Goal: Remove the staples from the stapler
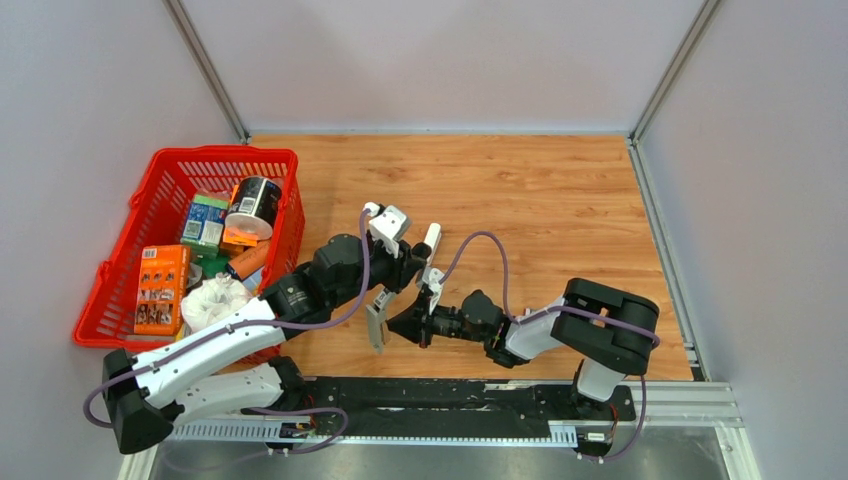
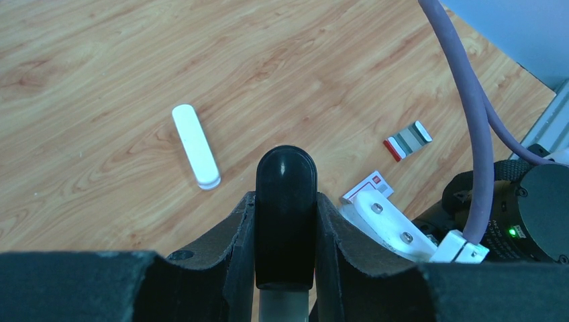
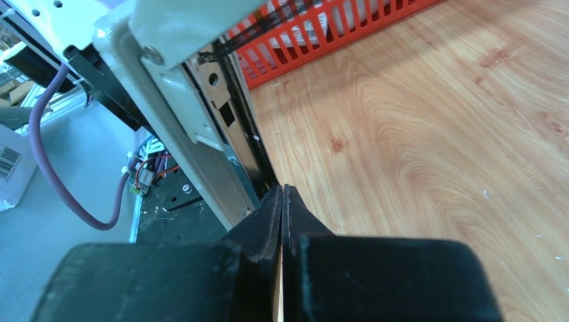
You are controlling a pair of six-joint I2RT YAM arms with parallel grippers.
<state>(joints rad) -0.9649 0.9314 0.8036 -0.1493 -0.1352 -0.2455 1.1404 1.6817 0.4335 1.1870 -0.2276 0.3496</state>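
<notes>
In the top view we are seeing both arms meeting over the middle of the wooden table (image 1: 560,200), just right of the red basket (image 1: 225,153). The left gripper (image 1: 384,297) is holding the stapler (image 1: 377,328) off the table, with its grey inner piece hanging downward. The right gripper (image 1: 398,323) is pointing at it from the side, tips just beside the metal. In the left wrist view the left fingers (image 2: 235,231) are clamping narrow on the black tip of that piece. Ahead on the wood a slim white shell (image 2: 196,155) is lying flat, which we are judging to be the stapler's cover, and a red-and-white box (image 2: 408,141) is lying well apart from it to the right. In the right wrist view the right jaws are pressing together with hardly a slit, their tips touching the black rail that is running along the pale metal channel; nothing is pinched between them. We are expecting the piece to be light and stiff, but smooth and slippery on its metal walls, with thin inner parts that could bend. So we are thinking the best hold is across the flat side walls near the black end, leaving the rail free for the staples to slide out.
</notes>
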